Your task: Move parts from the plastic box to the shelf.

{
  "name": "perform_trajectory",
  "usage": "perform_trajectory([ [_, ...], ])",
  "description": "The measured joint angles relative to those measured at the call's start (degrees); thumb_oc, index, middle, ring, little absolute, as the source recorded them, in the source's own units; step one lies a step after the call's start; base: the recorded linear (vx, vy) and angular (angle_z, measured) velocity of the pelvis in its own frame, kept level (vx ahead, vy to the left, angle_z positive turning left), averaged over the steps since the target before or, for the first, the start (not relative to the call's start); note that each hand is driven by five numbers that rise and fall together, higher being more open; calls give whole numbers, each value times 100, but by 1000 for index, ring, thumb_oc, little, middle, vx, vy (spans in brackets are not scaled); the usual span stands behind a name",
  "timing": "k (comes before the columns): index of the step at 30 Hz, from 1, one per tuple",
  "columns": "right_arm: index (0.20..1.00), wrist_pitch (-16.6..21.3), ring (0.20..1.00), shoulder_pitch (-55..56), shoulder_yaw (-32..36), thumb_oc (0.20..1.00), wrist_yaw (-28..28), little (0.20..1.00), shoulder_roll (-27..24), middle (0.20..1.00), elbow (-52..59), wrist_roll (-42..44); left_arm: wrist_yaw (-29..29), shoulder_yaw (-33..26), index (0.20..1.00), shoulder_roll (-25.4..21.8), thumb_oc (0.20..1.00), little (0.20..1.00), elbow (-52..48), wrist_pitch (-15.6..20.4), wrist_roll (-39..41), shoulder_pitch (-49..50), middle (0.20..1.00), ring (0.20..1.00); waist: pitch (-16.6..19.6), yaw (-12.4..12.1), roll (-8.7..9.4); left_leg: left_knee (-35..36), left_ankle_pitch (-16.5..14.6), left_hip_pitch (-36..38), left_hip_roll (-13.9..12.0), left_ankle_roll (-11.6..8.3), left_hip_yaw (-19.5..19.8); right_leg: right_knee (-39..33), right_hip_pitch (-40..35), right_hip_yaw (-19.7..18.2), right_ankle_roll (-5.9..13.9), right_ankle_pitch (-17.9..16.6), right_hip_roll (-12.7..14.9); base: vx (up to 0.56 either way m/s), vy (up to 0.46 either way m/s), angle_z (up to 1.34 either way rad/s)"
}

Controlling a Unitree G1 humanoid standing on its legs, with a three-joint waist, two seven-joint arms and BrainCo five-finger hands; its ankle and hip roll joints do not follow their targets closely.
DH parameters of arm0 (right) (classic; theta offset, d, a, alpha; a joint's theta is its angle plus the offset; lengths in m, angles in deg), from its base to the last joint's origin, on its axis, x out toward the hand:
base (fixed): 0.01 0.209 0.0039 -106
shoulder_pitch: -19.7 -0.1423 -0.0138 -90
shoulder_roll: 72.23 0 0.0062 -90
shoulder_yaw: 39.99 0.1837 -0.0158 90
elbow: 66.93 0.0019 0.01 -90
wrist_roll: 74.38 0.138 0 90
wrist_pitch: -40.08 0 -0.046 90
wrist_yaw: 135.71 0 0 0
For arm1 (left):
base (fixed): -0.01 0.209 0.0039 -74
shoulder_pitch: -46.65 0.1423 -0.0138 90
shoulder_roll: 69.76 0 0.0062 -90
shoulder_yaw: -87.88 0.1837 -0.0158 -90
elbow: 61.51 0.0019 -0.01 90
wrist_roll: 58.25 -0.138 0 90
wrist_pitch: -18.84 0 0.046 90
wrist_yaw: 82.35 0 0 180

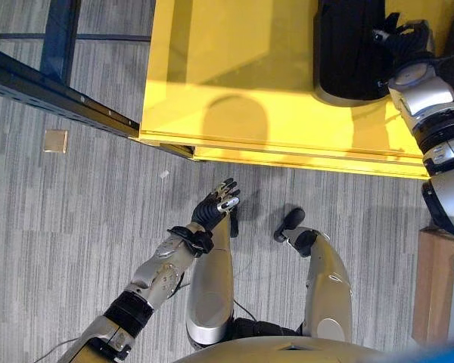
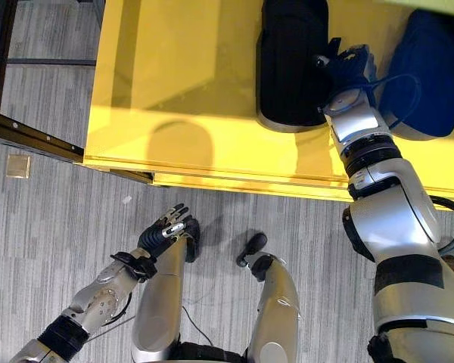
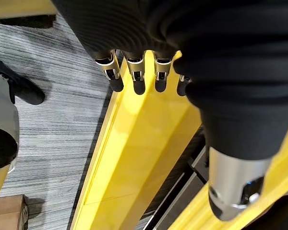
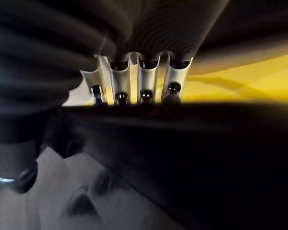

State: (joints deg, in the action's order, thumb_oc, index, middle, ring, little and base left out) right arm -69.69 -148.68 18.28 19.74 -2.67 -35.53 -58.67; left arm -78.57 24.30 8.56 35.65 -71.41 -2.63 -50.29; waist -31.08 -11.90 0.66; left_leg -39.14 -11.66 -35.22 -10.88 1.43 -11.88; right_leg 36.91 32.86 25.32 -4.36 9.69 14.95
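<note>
Right hand at the black part on the yellow shelf

The right hand [image 2: 346, 66] lies on the black part [image 2: 291, 64] on the shelf; whether it grips, I cannot tell. The left hand [image 1: 216, 204], fingers relaxed and empty, waits low over the floor [image 1: 76, 219].

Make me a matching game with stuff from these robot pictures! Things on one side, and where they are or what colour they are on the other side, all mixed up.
Things:
1. black part
2. blue part
3. left robot hand
4. small tan square

Places or states:
A. lying on the grey floor
B. on the yellow shelf, right robot hand at its edge
C. open, over the floor, holding nothing
D. on the yellow shelf, beyond the right robot hand

Pairs: 1-B, 2-D, 3-C, 4-A
</note>
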Motion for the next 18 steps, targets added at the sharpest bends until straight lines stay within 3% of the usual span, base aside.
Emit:
perform_trajectory([
  [8,1000,18,1000,128,120,1000,-105,1000,4,1000,12,-125,-5,16,1000,107,1000,1000,143,-1,2,-2,1000,1000,15,62,-66,81,11,150,24,-1,-44,-44,-97,-25,0,-10,6,-5,12,-1],
  [12,1000,319,1000,425,251,1000,-355,1000,6,1000,191,17,-3,23,1000,205,1000,1000,157,13,2,21,1000,1000,39,95,-123,221,12,394,55,13,-156,-180,-272,-101,48,-55,1,7,56,-6],
  [14,1000,669,1000,703,655,1000,-638,1000,4,1000,623,5,-4,24,1000,207,1000,1000,157,34,4,25,1000,1000,54,238,-149,300,36,444,88,43,-173,-293,-334,-106,81,-114,-10,1,40,-3],
  [18,1000,1058,1000,984,937,1000,-1049,1000,-97,1000,1354,-726,-2,-32,1000,235,1000,1000,158,50,4,39,1000,1000,68,379,-174,408,51,509,80,60,-267,-448,-354,-180,93,-242,-77,6,11,-12],
])
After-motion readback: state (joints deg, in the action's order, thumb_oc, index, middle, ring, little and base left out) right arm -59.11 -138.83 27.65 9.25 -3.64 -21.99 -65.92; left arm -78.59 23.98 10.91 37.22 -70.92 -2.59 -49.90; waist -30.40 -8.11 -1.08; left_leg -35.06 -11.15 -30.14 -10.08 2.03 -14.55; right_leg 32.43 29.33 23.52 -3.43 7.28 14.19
